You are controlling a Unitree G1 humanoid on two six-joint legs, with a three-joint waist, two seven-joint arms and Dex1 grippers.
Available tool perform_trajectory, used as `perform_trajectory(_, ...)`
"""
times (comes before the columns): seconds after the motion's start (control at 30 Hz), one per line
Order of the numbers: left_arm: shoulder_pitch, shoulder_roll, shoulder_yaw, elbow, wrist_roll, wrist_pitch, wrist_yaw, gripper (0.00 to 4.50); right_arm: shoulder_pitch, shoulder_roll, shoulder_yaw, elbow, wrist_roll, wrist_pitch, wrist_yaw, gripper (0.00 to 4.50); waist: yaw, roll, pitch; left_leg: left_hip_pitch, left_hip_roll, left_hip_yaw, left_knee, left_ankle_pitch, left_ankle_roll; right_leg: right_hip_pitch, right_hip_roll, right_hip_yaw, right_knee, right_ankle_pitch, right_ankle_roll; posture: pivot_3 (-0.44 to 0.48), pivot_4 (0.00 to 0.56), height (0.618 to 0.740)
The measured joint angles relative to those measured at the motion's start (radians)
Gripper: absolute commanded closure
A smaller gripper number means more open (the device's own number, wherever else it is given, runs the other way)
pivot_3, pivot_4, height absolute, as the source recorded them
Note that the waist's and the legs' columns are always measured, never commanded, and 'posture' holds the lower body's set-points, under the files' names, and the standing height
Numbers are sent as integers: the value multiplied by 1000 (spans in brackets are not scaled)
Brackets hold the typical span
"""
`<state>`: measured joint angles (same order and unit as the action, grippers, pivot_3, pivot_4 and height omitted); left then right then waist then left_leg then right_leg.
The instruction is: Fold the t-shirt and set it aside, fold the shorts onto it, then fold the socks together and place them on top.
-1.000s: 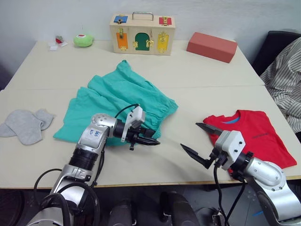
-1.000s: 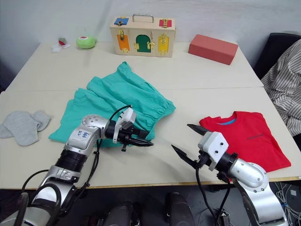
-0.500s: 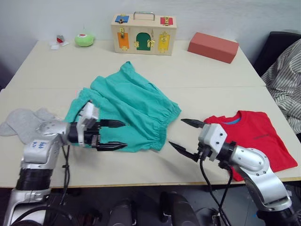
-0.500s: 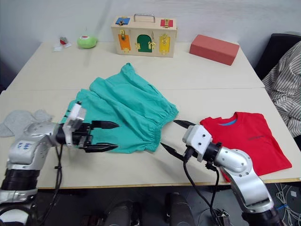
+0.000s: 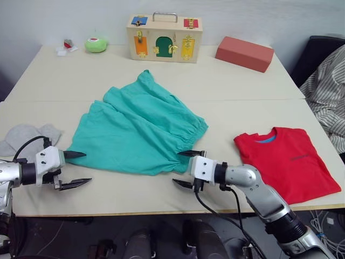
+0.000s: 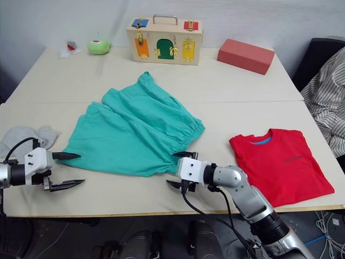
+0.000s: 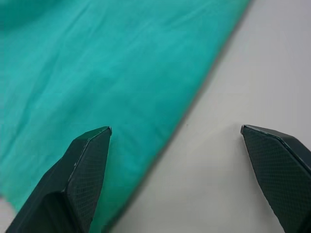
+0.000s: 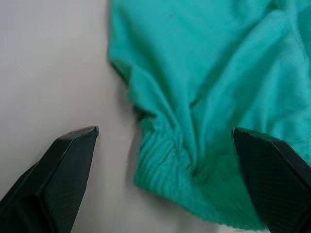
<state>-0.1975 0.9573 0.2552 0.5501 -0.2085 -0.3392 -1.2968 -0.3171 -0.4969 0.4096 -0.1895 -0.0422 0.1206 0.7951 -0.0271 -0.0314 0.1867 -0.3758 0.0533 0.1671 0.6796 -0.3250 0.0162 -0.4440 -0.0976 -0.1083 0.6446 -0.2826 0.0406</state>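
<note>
The teal shorts (image 5: 137,129) lie spread flat in the middle of the table. My left gripper (image 5: 71,169) is open at the shorts' near left corner, low over the table. My right gripper (image 5: 185,169) is open at the gathered waistband corner (image 8: 170,145) on the near right. Neither holds cloth. The red t-shirt (image 5: 288,162) lies folded at the right, near the table's front edge. The grey socks (image 5: 27,137) lie at the far left, behind my left arm.
A wooden latch box (image 5: 164,38), a red block (image 5: 242,53) and a green round object (image 5: 96,44) stand along the back. A person's striped sleeve (image 5: 326,91) shows at the right edge. The table's front edge (image 5: 135,197) is close below both grippers.
My left gripper has drawn back to the left, off the shorts to their near left corner. My right gripper moved left, from beside the t-shirt to the waistband corner. The shorts lie flatter.
</note>
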Motion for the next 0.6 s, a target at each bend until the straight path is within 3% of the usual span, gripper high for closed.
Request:
perform_trajectory(0.17, -107, -1, -54, 129, 80, -110, 104, 1208, -18, 32, 17, 31, -41, 10, -24, 2320, 1, 2, -2, 3, -1, 0, 1, 0, 1, 2, -2, -1, 3, 1, 1, 0, 150, 740)
perform_trajectory(0.37, -185, -23, -108, 224, 112, -158, 134, 3186, -18, 16, 16, 43, -55, -18, -5, 4496, 2, 7, -4, 5, -1, -1, 0, 2, 0, 2, -2, -1, 7, 0, -1, 0, 150, 740)
perform_trajectory(0.5, -145, -25, -114, 173, 67, -94, 67, 4462, -16, -4, 14, 43, -51, -48, 14, 4500, 0, 7, -4, 5, -1, 0, 0, 2, -1, 1, -1, 0, 7, 0, -1, 0, 150, 740)
perform_trajectory(0.6, -17, -6, -101, -2, -43, 51, -33, 4462, -1, -29, -14, 42, -16, -78, 48, 4500, -3, 7, -4, 4, -1, 2, 0, 1, -1, 1, -1, 1, 5, 0, 0, 0, 150, 740)
